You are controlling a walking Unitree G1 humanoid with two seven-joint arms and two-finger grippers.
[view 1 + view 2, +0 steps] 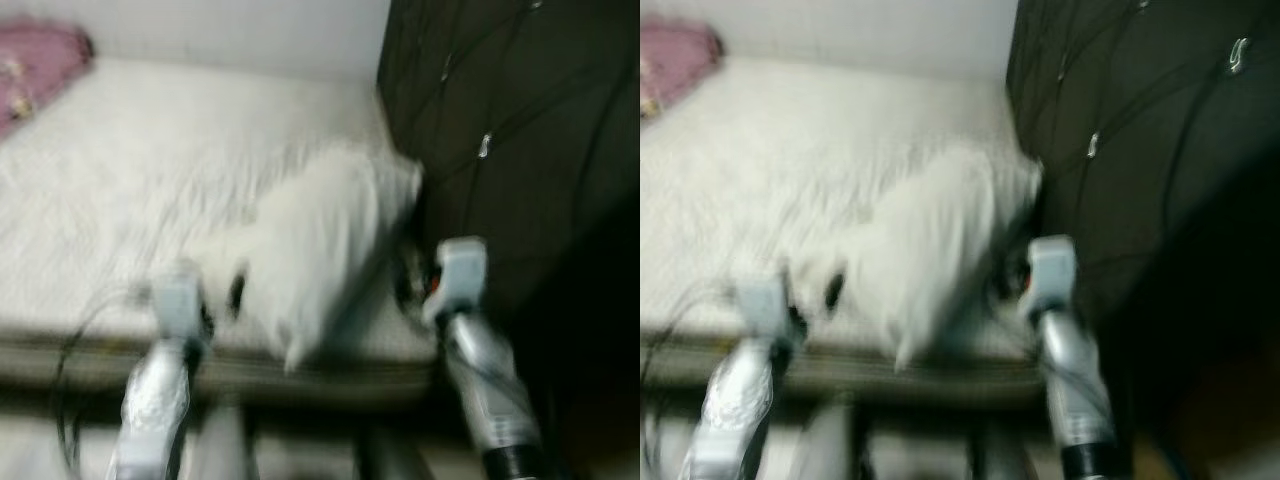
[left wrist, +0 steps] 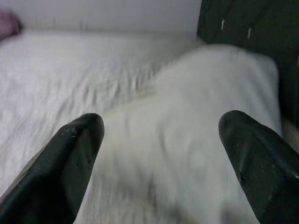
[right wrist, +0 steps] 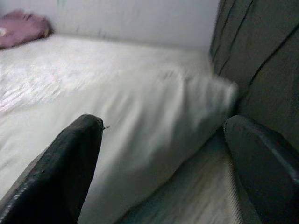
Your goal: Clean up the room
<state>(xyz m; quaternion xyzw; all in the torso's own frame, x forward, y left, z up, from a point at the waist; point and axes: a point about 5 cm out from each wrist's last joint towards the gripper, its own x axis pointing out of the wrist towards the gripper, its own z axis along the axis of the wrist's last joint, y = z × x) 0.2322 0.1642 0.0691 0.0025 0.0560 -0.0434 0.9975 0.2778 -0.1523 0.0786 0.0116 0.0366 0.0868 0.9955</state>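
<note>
White pillow (image 1: pixel 320 250) lies askew on bed (image 1: pixel 120 180), one corner touching dark headboard (image 1: pixel 510 120).
Left pincer (image 2: pixel 159 154) wide, empty, aimed at pillow; right pincer (image 3: pixel 163 163) wide, empty, at pillow's headboard end.
Risk — head views blurred; misjudged reach could strike headboard or pinch sheet only.
Pink cloth (image 1: pixel 35 65) at far corner.
Containers — none visible.

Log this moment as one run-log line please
scene: white pillow on bed beside dark headboard | left gripper: open, facing pillow | right gripper: open, near pillow | views blurred
</note>
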